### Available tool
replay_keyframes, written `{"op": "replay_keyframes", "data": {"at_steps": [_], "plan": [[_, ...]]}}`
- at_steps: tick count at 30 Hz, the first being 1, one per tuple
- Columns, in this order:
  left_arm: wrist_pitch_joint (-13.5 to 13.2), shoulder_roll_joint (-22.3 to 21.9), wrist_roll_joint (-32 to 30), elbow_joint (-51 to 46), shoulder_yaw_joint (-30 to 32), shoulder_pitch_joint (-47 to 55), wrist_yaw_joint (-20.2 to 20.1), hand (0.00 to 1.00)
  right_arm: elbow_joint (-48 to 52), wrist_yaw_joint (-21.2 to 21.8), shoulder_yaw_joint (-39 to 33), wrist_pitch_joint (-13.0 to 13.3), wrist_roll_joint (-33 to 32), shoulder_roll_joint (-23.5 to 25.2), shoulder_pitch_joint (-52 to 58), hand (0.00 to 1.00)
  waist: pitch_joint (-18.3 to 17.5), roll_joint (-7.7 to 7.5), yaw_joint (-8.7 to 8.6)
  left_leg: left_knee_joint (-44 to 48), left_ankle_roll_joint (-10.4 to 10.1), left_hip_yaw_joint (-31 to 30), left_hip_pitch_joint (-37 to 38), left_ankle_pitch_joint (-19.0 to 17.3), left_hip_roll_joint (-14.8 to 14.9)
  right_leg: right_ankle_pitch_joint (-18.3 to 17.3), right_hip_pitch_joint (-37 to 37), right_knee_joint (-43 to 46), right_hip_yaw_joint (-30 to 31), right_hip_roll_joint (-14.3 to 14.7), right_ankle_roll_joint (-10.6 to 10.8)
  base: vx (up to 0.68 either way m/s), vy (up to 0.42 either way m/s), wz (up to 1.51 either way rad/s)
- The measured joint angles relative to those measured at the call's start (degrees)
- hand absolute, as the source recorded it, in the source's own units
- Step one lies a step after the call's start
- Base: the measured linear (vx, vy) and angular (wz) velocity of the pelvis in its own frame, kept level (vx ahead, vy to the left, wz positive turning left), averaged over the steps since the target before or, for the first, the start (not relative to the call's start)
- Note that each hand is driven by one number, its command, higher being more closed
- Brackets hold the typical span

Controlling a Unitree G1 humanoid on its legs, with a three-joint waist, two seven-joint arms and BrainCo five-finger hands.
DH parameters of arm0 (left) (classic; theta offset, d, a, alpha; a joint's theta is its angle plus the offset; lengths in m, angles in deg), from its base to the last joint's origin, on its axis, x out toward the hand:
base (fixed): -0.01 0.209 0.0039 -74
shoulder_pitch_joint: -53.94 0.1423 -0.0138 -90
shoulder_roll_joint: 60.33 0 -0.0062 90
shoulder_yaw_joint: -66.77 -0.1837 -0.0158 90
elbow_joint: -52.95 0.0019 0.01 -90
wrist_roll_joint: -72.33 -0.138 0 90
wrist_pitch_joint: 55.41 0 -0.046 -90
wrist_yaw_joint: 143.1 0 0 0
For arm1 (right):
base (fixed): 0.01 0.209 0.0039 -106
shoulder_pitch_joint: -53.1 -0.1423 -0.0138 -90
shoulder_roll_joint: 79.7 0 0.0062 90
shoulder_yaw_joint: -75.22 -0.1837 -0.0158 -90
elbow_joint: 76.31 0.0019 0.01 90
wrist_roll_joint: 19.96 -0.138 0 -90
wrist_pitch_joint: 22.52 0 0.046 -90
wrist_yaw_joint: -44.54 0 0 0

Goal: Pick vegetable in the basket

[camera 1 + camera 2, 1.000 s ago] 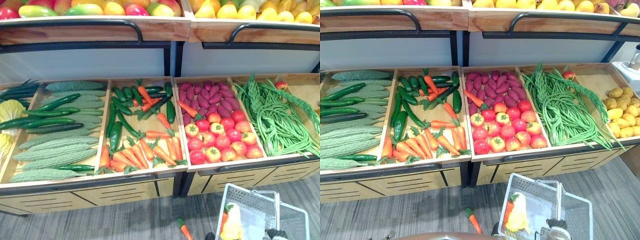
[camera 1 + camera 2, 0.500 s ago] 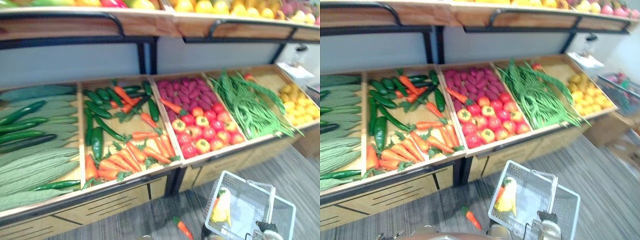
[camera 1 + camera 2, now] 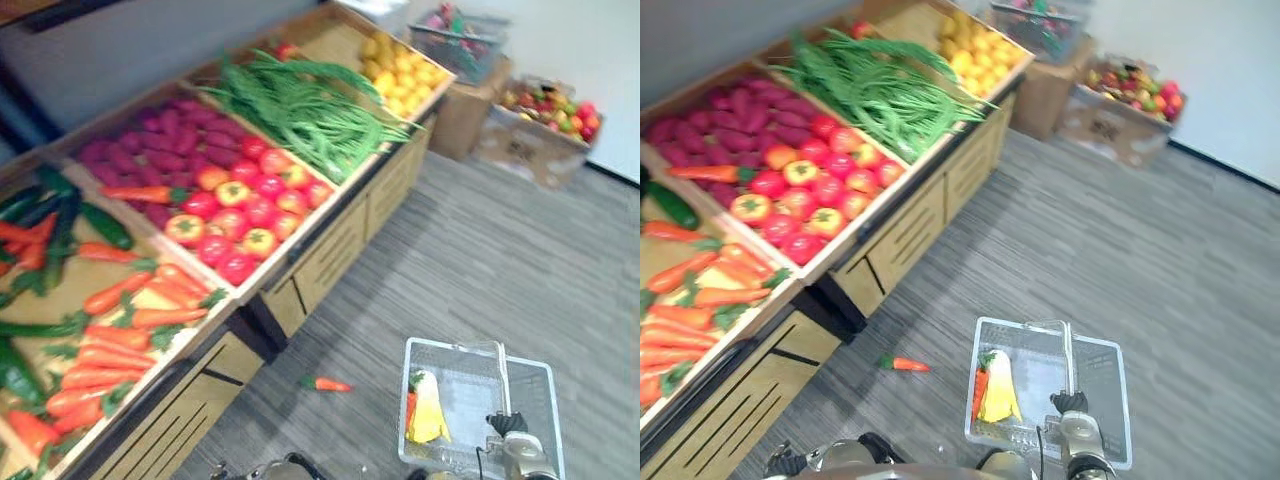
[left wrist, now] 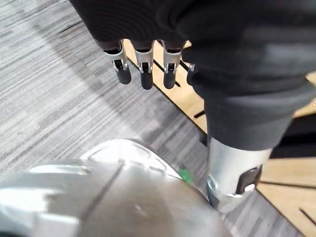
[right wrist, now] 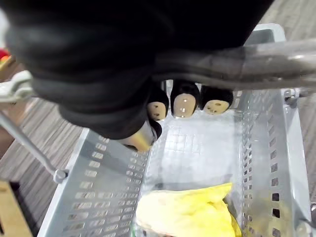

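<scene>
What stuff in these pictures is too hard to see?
Palm of the right hand: right wrist view, hidden by its dark cover; fingers curl round the basket handle.
Contents of the cardboard box: eye views, too small.
Part of the carrot tray: eye views, cut off by the left edge.

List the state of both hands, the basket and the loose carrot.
basket: handle up, holds a yellow vegetable and a carrot.
right hand: shut on the handle.
left hand: open, fingers relaxed, holding nothing.
loose carrot: lying on the floor beside the stand, outside the basket.
</scene>
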Motion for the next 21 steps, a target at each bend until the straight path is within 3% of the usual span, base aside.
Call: {"op": "replay_keyframes", "data": {"at_steps": [4,6,8,9,10,11,12,14,15,16,19,21], "plan": [[0.2,-0.5,-1.5,0.4,0.0,-1.6,0.4,0.00,2.4,-1.0,2.7,0.6,-0.2,0.0,1.8,1.00,0.0,0.69,-2.63,-3.3,-1.8,0.3,2.6,4.8,0.8,-0.5,0.1,-2.8,3.0,3.6,-0.9,-0.03,-0.241,-0.56],[0.5,-0.5,-1.5,0.1,0.0,-1.8,0.6,0.00,3.5,-1.0,5.1,1.2,-0.2,-0.3,2.1,1.00,0.0,0.78,-2.70,-0.8,-1.6,-0.9,3.6,6.3,2.5,-0.5,0.2,-4.5,6.3,5.4,-1.8,-0.01,-0.170,-0.86],[0.4,-0.5,-1.5,-0.9,-0.4,-1.3,0.7,0.00,4.9,-1.1,6.9,1.4,-0.1,-0.4,2.3,1.00,0.5,0.38,-2.14,6.4,-0.7,-10.1,1.8,8.2,3.5,0.0,0.8,-5.5,11.4,5.6,-2.5,-0.01,-0.060,-1.10],[0.2,-1.0,-1.5,-1.3,-0.8,-1.2,1.3,0.00,5.2,-1.1,8.1,1.4,-0.1,-1.0,2.1,1.00,1.2,-0.01,-1.16,5.5,-3.2,-22.9,0.2,3.3,-2.1,0.7,1.0,-6.2,15.4,4.5,-3.0,-0.01,0.069,-1.50],[-0.3,-1.8,-1.4,-1.3,-1.2,-0.9,1.5,0.00,4.9,-1.0,9.2,1.5,-0.1,-2.1,2.0,1.00,1.5,0.61,-0.29,3.2,-4.1,-34.9,-0.5,-0.3,-8.9,1.6,0.9,-6.9,19.3,4.0,-2.8,0.00,0.113,-1.58],[-0.5,-2.2,-1.3,-1.4,-1.3,-0.7,1.6,0.00,4.8,-1.0,9.5,1.4,-0.1,-2.3,2.0,1.00,1.7,0.85,0.12,1.8,-4.3,-39.7,-0.6,-1.6,-11.6,1.9,0.8,-7.1,21.3,4.0,-2.6,0.01,0.222,-1.83],[-0.7,-2.5,-1.1,-1.4,-1.8,0.3,2.0,0.00,4.7,-1.0,9.7,1.4,-0.1,-2.2,1.8,1.00,1.8,1.25,0.57,-1.5,-4.1,-47.7,-0.9,-2.9,-16.2,2.7,0.5,-7.6,25.7,4.7,-1.9,0.01,0.255,-1.62],[-0.8,-2.6,-1.1,-1.4,-2.1,1.0,2.1,0.00,4.7,-0.9,10.4,1.5,-0.2,-1.6,1.7,1.00,2.0,1.93,0.66,-5.0,-3.7,-53.0,-1.6,-2.9,-17.3,3.1,-0.5,-7.6,29.4,6.6,-1.2,0.01,0.248,-1.40],[-0.7,-2.4,-1.1,-1.5,-1.9,1.5,2.1,0.00,5.0,-0.8,11.2,1.6,-0.2,-0.9,1.9,1.00,1.7,2.35,1.02,-5.5,-3.3,-55.8,-0.4,-5.3,-17.7,3.7,-1.4,-8.5,32.0,7.5,-0.3,0.04,0.200,-0.95],[-0.9,-2.2,-1.1,-1.9,-2.0,1.2,2.1,0.00,5.2,-0.8,11.2,2.3,-0.2,-0.6,2.3,1.00,1.8,0.94,0.46,-5.9,-2.6,-56.1,-1.1,-5.8,-18.9,4.9,-1.8,-10.7,33.1,7.3,0.0,0.05,0.195,-0.73],[-1.4,-1.0,-1.1,-2.3,-2.1,1.2,2.1,0.00,5.2,-0.6,11.2,2.9,-0.2,-0.6,2.7,1.00,1.9,-0.48,0.63,-5.4,-2.5,-54.6,-2.1,-5.9,-20.8,8.5,-1.7,-14.5,34.8,5.7,0.4,0.02,0.200,-0.29],[-1.4,-0.7,-1.2,-2.4,-2.1,1.3,2.2,0.00,5.4,-0.6,11.2,3.1,-0.2,-0.6,2.7,1.00,2.1,-0.10,0.64,-4.9,-2.1,-53.8,-1.8,-6.1,-21.5,8.8,-1.6,-14.6,35.2,5.0,0.9,-0.01,0.113,-0.21]]}}
